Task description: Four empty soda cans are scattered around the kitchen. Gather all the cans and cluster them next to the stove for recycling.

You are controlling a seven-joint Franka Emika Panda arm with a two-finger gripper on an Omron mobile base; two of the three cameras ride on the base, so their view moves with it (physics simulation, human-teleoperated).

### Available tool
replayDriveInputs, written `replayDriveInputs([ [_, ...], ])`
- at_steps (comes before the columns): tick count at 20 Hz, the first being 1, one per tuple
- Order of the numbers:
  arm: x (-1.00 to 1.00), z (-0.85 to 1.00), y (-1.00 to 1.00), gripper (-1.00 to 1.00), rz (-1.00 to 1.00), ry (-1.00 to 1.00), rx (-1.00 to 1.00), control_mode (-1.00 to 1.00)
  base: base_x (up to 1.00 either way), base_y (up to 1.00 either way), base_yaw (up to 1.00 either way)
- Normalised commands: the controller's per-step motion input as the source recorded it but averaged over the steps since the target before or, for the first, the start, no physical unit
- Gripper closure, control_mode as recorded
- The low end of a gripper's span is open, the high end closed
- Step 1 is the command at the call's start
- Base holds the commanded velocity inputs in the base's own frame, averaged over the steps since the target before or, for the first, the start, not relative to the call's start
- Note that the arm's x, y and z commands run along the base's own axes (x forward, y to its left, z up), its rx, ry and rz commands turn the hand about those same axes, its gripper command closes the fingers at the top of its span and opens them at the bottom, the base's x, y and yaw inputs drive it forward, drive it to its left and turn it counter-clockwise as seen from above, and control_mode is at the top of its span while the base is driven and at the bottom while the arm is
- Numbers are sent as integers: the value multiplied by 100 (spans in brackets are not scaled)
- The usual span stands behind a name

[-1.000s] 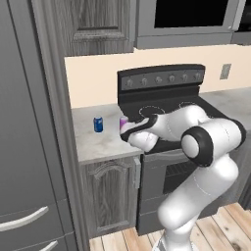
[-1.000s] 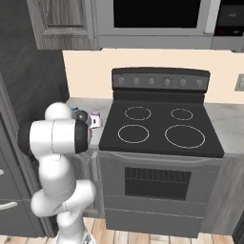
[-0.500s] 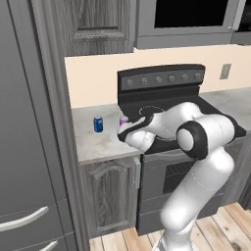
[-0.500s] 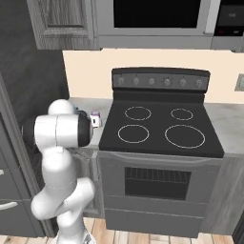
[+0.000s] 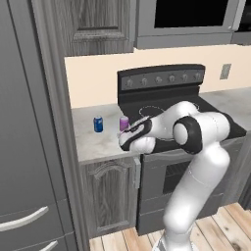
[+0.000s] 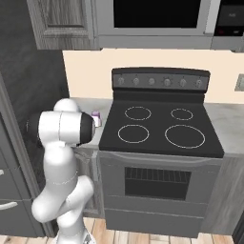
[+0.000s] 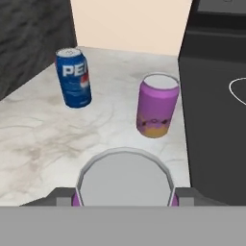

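Now we carry a purple can [image 7: 125, 178] clamped in our gripper [image 7: 125, 194], low centre; next, lower it beside the standing purple can [image 7: 156, 105] near the stove [image 7: 216, 110].

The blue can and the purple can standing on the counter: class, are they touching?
Apart. The hand view shows the blue can and the purple can separated by a plain stretch of bare counter.

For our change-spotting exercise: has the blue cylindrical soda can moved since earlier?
No. The blue soda can stands just as far left of the black smooth-top stove.
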Motion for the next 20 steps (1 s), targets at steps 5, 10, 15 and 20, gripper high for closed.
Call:
replayDriveInputs([
  [5, 14, -19, -3, 100, -1, -1, 0, -100, 0, 0, 0],
  [10, 12, -16, -3, 100, 0, 0, 0, -100, 0, 0, 0],
  [15, 14, -18, -1, 100, -1, -5, 0, -100, 0, 0, 0],
  [20, 17, -22, 0, 100, -1, -5, 0, -100, 0, 0, 0],
])
